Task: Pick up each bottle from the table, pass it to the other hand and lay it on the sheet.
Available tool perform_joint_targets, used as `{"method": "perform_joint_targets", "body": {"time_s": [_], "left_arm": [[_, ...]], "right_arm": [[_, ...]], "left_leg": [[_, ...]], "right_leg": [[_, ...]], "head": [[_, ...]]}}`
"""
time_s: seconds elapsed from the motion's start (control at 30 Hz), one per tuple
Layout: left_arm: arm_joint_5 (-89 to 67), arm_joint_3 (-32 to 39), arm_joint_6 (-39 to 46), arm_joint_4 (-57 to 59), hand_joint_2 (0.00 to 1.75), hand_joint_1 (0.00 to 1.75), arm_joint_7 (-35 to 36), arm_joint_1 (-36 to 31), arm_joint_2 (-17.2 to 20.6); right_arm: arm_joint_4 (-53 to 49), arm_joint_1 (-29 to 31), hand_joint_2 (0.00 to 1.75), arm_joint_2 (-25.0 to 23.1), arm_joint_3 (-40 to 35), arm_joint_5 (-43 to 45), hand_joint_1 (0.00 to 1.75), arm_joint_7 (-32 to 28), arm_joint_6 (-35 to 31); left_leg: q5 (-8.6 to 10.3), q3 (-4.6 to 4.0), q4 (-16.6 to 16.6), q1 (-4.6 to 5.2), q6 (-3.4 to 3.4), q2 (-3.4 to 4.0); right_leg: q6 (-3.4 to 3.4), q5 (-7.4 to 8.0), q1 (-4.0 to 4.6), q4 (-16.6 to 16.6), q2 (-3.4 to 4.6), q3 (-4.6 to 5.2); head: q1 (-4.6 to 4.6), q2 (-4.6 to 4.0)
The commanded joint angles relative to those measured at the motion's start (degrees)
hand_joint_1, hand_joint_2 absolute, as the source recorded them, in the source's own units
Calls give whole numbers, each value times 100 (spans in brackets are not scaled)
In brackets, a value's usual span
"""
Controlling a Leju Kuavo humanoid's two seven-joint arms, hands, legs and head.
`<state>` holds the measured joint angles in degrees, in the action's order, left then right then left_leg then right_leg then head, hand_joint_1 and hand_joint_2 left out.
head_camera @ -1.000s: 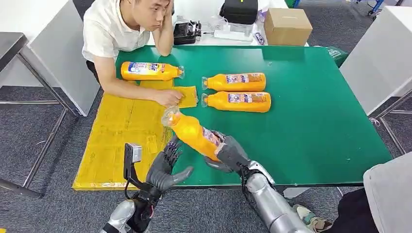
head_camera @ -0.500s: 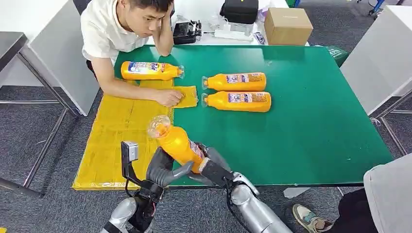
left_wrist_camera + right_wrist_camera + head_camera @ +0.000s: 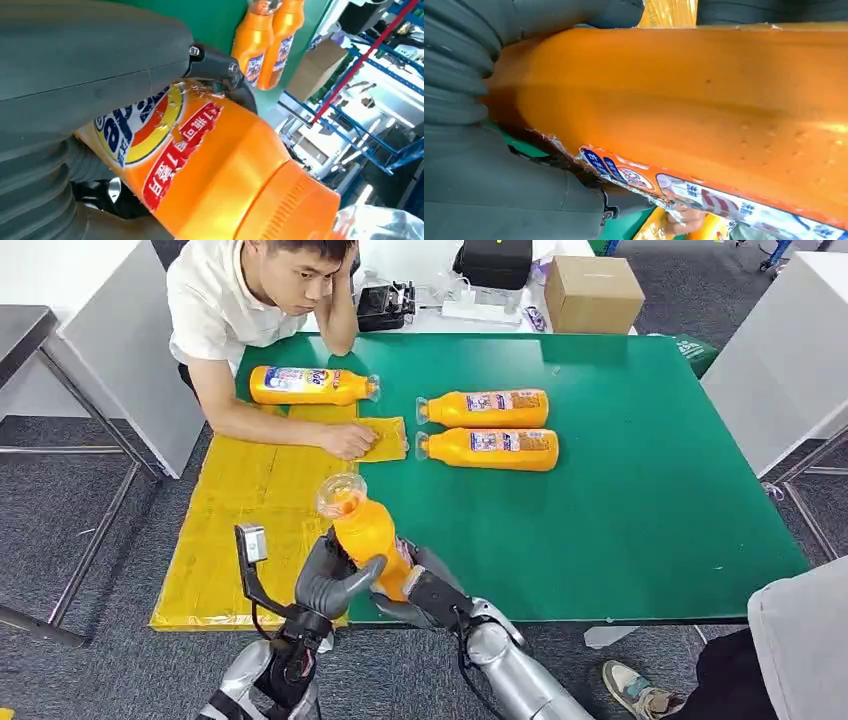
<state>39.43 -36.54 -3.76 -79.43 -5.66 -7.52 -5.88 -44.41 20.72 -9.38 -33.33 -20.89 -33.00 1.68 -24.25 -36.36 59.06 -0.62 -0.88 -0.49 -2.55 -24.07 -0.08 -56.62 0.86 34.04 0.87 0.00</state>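
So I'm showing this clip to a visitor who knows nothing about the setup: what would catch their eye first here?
First, the orange bottle held up between the left hand and the right hand at the near table edge, both gripping it. Next, the person leaning on the far corner, one hand resting on the yellow sheet. Then three more orange bottles lying flat: one on the sheet, two on the green table.

arms: silver metal tubes, jointed segments
left hand (image 3: 335, 578): grey thumb, darker fingers, grey ribbed cover at the wrist
right hand (image 3: 420, 592): dark grey shell, small screw beside a seam
left wrist: black cables, small grey camera box on a black bracket beside the left hand
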Motion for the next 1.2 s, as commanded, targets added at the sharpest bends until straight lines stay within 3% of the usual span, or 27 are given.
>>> {"method": "perform_joint_targets", "body": {"time_s": [0.03, 0.27, 0.33, 0.43, 0.5, 0.53, 0.57, 0.83, 0.93, 1.13, 1.2], "left_arm": [[-127, -796, -198, 746, 175, 175, 54, -551, 51], [-273, -852, -166, 781, 175, 175, -4, -606, 51], [-665, -891, 59, 787, 175, 175, -163, -638, 49], [-1175, -945, 313, 760, 175, 175, -378, -692, 4], [-1220, -900, 341, 721, 175, 175, -367, -679, -29], [-1553, -838, 623, 650, 175, 175, -628, -673, -25], [-1739, -706, 748, 445, 175, 175, -705, -646, 16], [-1919, -466, 740, 213, 175, 175, -613, -608, 91], [-2210, -104, 818, -149, 175, 175, -762, -603, 260], [-2337, 561, 553, -588, 175, 175, -663, -611, 451], [-3151, 591, 933, -635, 175, 175, -850, -730, 567]], "right_arm": [[401, 386, 175, -133, -517, 38, 175, 27, 125], [294, 377, 175, -99, -512, 131, 175, 40, 170], [250, 357, 175, -84, -485, 195, 175, 66, 162], [143, 314, 175, -34, -449, 252, 175, 124, 160], [91, 298, 175, -20, -452, 257, 175, 140, 154], [88, 278, 175, -29, -424, 201, 0, 271, -6], [5, 195, 0, -38, -429, 78, 0, 261, -239], [-161, 94, 0, -25, -424, 12, 0, 226, -429], [-526, -91, 0, 58, -432, -278, 0, 117, -939], [-933, -356, 0, 143, -176, -239, 0, 99, -1128], [-1000, -474, 0, 126, 4, -250, 0, -15, -1444]], "left_leg": [[-4, 19, -5, 6, 2, 4], [-4, 14, -3, 4, 1, 4], [-13, 57, -15, 13, 4, 11], [-1, 4, -1, 2, 1, -1], [-4, 12, -1, 3, 1, 0], [-7, 23, -3, 7, 1, 3], [-2, 4, 0, 2, 1, 2], [-3, 8, -2, 0, 2, 2], [-5, 11, -1, 1, 2, 4], [-4, 9, -2, -1, 3, 5], [-1, 7, -3, -1, 3, 4]], "right_leg": [[5, -6, -4, -1, -6, -15], [3, -6, -3, -2, -4, -12], [12, -17, -8, 1, -12, -49], [3, -2, 0, -1, -7, -6], [3, -6, -1, -2, -10, -13], [5, -10, -4, -3, -11, -22], [3, -3, -1, -2, -7, -5], [4, -4, 1, 0, -6, -8], [5, -6, 1, -2, -7, -11], [5, -4, 2, -1, -4, -7], [5, -3, 2, -1, -6, -5]], "head": [[0, 0], [-2, 0], [-2, 0], [-2, 0], [0, 0], [-2, 0], [0, 0], [-2, 0], [0, 0], [0, 0], [-2, 0]]}}
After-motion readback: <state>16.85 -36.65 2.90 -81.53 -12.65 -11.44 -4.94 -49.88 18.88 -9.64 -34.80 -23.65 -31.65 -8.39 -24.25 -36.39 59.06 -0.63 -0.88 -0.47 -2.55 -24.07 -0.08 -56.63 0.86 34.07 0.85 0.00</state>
